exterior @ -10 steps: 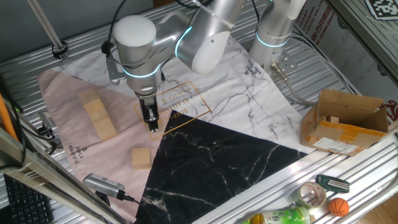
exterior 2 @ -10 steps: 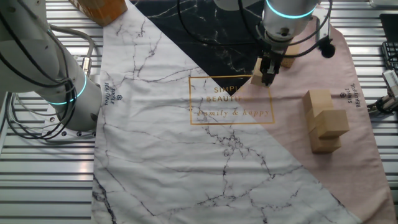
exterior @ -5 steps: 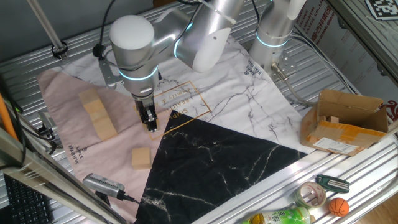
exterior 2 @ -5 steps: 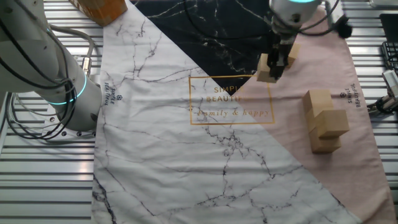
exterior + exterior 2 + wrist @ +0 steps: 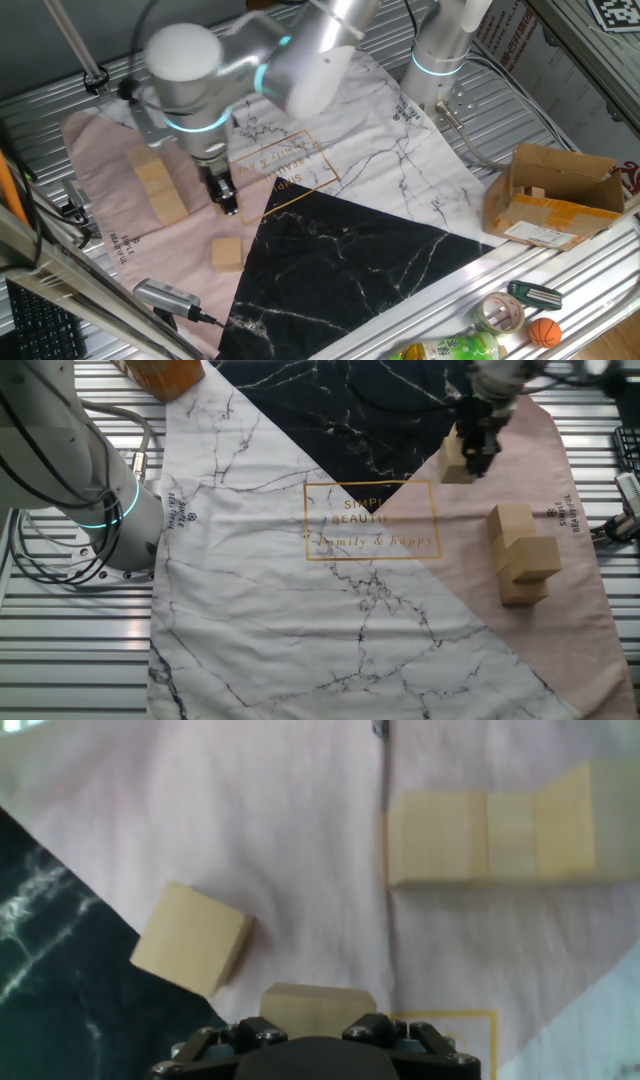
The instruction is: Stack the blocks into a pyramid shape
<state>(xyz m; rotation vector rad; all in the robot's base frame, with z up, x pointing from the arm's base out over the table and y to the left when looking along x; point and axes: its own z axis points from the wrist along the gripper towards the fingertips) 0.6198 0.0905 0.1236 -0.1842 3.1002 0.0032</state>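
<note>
Surface: slatted metal table (image 5: 120,70) w/ printed cloth (image 5: 260,610) on top, in white marble, black marble & pink sections.
Gripper: gripper (image 5: 228,205) above pink section, fingers clenched on a wooden block (image 5: 317,1010); block also seen at fingertips in other fixed view (image 5: 455,457).
Held block: lifted off cloth, seen at bottom edge of hand view, just ahead of finger mounts.
Loose block: one cube (image 5: 227,254) lies alone on pink, near black marble edge; tilted corner-on in hand view (image 5: 192,939).
Stack: rest of blocks (image 5: 522,554) grouped on pink, well apart from gripper; row w/ one on top. Count unclear.
Other: cardboard box (image 5: 560,195) at table's far side; robot's base (image 5: 95,500) beside cloth.
</note>
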